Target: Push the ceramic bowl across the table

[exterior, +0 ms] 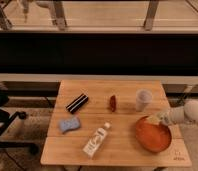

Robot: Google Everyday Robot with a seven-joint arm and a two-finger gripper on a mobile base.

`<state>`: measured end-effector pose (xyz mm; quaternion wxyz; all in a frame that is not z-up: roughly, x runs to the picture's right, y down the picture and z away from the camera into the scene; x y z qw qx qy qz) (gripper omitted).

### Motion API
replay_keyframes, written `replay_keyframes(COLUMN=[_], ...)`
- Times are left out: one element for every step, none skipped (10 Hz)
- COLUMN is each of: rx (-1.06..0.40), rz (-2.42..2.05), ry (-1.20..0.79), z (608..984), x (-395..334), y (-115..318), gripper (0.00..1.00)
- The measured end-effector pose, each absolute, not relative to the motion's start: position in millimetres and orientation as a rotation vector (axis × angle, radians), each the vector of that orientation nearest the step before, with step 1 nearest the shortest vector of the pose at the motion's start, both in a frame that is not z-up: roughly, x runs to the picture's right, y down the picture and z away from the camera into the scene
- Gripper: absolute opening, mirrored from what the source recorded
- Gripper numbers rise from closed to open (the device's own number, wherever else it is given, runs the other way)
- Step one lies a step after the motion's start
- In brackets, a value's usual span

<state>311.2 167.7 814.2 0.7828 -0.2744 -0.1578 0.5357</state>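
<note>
The ceramic bowl [153,135], wide, shallow and orange-red, sits near the front right corner of the light-wood table [92,156]. My pale arm [188,113] reaches in from the right edge of the view. Its gripper [155,120] is at the bowl's far right rim, just above or touching it; contact is unclear.
A whitish translucent cup [143,100] stands just behind the bowl. Further left are a small red-brown object [113,103], a black striped bar [77,103], a blue sponge [68,124] and a white bottle [96,141] lying on its side. A black office chair [4,120] stands at the left.
</note>
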Motion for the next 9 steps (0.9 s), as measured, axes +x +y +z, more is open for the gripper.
replay_keyframes(rx=[-0.592, -0.592, -0.59, -0.591, -0.591, -0.59, -0.59, -0.591, -0.591], rz=[1.161, 1.168, 1.174, 1.175, 1.177, 1.182, 1.185, 1.187, 1.191], ry=[-0.341, -0.342, -0.342, -0.343, -0.344, -0.343, -0.344, -0.347, -0.348], z=[814.7, 815.4, 815.9, 816.8, 816.5, 815.9, 816.2, 817.9, 818.6], x=[311.9, 312.1, 311.5, 309.9, 310.4, 311.4, 310.3, 307.3, 306.7], y=[167.0, 167.2, 166.4, 166.6, 166.2, 166.7, 165.9, 163.9, 163.7], gripper=[0.38, 0.46, 0.48, 0.46, 0.41, 0.35, 0.33, 0.36, 0.42])
